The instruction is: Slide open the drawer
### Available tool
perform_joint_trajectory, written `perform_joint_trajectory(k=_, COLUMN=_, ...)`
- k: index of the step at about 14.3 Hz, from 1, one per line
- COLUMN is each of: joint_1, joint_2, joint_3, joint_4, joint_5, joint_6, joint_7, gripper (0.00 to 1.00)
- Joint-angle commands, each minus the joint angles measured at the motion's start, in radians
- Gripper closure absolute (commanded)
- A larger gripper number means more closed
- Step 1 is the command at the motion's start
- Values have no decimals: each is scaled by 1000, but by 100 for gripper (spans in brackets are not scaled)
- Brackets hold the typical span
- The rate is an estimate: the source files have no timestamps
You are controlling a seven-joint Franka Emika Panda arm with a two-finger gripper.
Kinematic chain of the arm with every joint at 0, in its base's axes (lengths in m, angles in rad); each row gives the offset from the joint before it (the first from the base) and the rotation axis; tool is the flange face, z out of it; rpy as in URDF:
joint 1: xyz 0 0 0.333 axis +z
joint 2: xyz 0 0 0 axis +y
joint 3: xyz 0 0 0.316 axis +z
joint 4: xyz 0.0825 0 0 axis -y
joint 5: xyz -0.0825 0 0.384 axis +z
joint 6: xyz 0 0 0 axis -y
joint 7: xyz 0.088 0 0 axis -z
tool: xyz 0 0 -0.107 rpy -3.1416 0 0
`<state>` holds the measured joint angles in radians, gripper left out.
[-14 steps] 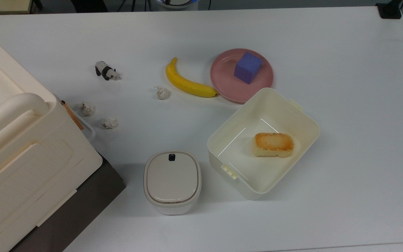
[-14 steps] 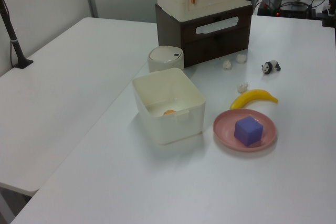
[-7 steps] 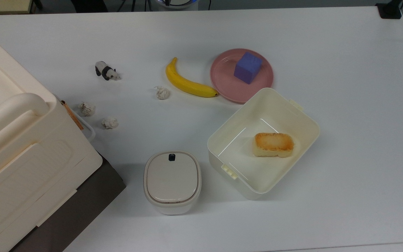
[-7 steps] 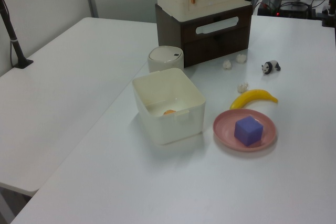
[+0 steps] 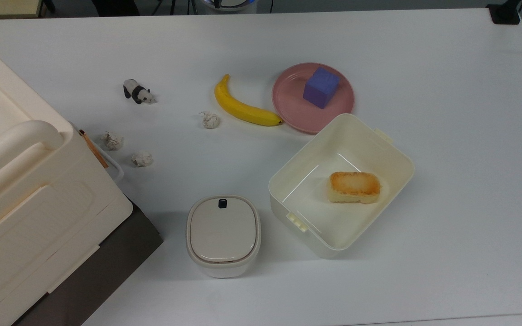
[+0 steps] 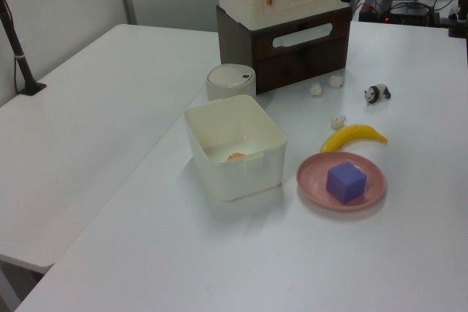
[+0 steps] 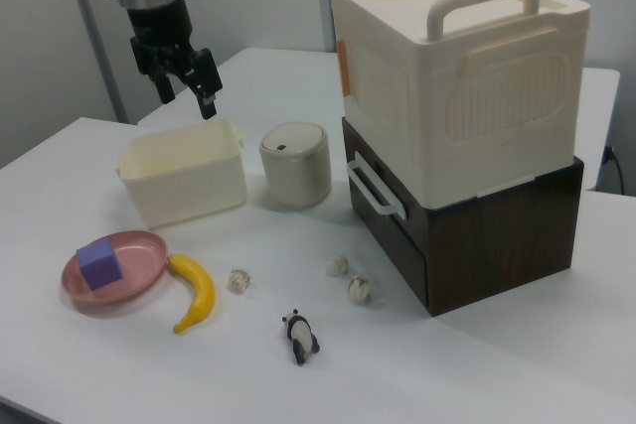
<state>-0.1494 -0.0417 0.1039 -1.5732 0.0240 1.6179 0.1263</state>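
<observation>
Your gripper (image 7: 185,81) hangs above the tub (image 7: 184,182) in the right view, fingers parted and holding nothing; the drawer (image 7: 393,220) sits shut in the dark cabinet (image 7: 497,235) under the big cream box (image 7: 457,76), its white handle (image 7: 373,188) facing three paper balls (image 7: 348,280); gripper and handle are well apart.

Drawer front approach: mostly open table, small clutter.
Two crumpled balls (image 7: 348,278) sit just before the drawer (image 7: 393,213) handle (image 7: 374,189); lidded bin (image 7: 295,163) near its far end; panda (image 7: 299,336) and banana (image 7: 194,291) well apart.
</observation>
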Motion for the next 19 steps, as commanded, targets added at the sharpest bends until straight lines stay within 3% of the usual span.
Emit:
perform_joint_trajectory(k=1, joint_1=5, joint_2=-9, joint_3=-4, joint_4=-18, joint_5=20, joint_6=-1, joint_7=-34, gripper=0)
perform_joint_trajectory(k=9, joint_1=-41, joint_2=2, joint_3=-15, joint_4=-38, joint_5=7, joint_6=2, joint_7=-518, gripper=0)
perform_joint_trajectory(k=14, joint_1=-53, joint_2=37, joint_3=-16, joint_4=-47, joint_5=-64, joint_6=49, joint_7=-683, gripper=0)
perform_joint_trajectory(k=16, joint_1=-64, joint_2=54, joint_3=-16, joint_4=-45, joint_5=-70, joint_6=74, joint_7=-695, gripper=0)
perform_joint_trajectory(k=19, joint_1=-64, joint_2=86, joint_3=-16, joint_4=-47, joint_5=-139, joint_6=126, joint_7=-701, gripper=0)
